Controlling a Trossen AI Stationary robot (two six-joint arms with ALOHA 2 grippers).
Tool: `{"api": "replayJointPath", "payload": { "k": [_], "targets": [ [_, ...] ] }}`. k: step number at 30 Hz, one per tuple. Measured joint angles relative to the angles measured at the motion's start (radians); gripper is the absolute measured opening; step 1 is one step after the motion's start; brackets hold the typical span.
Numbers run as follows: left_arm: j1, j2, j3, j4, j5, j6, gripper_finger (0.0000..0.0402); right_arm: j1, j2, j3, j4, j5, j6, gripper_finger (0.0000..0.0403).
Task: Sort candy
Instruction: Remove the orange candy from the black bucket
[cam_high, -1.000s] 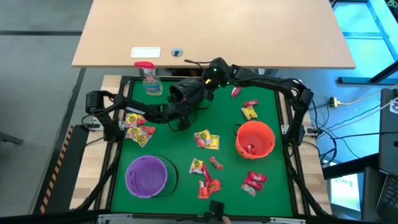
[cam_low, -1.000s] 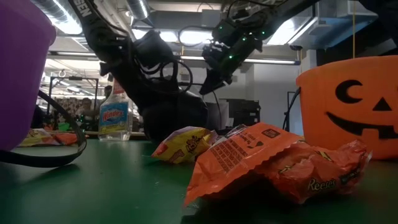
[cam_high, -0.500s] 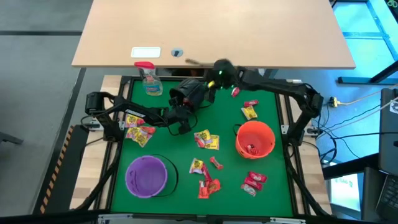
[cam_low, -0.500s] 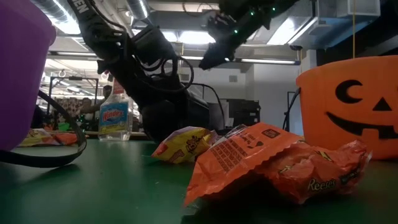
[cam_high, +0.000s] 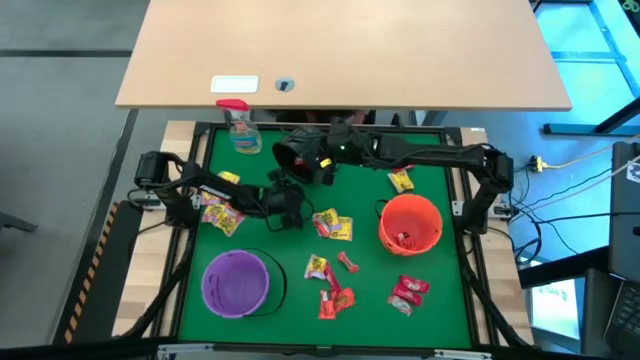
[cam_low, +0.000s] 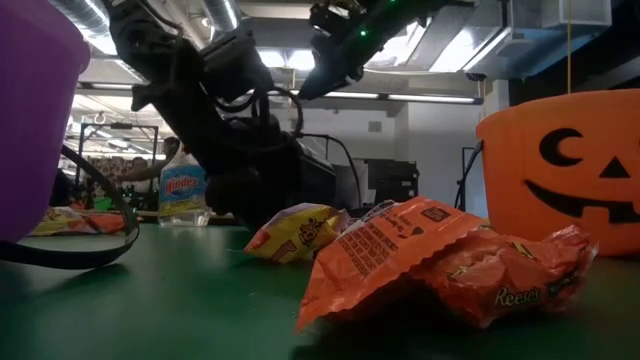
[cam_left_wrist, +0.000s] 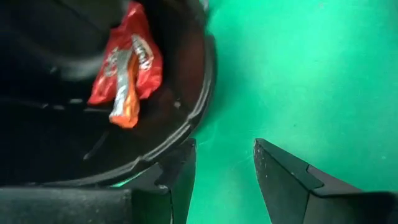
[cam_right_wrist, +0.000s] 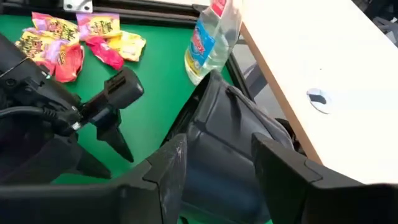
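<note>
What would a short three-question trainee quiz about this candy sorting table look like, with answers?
1. True or false: the orange bucket stands on the table's right half.
2. Which bucket holds the red candy seen past the left gripper? A purple, B black, C orange.
3. Fill in: the spray bottle has a ___ top.

Key: 1 true. 2 B, the black bucket. 3 red.

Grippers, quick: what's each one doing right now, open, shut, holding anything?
Left gripper: jaws open, empty, beside the black bucket.
Right gripper: jaws open, empty, over the black bucket.
</note>
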Motion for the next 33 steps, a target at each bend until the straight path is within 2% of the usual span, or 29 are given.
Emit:
{"api": "replayJointPath", "payload": {
  "k": [8,15,20,23,30,33],
  "targets": [
    [0.015,0.000,-0.006,-0.057,-0.083,-0.024,0.0153,-0.001,0.104,0.001,0.036,-0.002,0.021,0.0180],
    [0.051,0.000,-0.076,-0.051,-0.058,-0.099,0.0153,0.013,0.118,0.000,0.088,0.024,0.024,0.0180],
    [0.055,-0.003,-0.127,0.050,-0.053,-0.112,0.0153,0.032,0.135,0.042,0.085,0.062,0.024,0.0180],
    [0.056,-0.002,-0.134,0.099,-0.051,-0.103,0.0153,0.033,0.169,0.069,0.028,0.120,0.023,0.0179],
    [0.072,-0.001,-0.134,0.133,-0.050,-0.076,0.0153,0.031,0.241,0.157,-0.064,0.146,0.035,0.0179],
    [0.081,-0.001,-0.134,0.137,-0.047,-0.076,0.0153,0.033,0.258,0.183,-0.113,0.210,0.052,0.0177]
  ]
}}
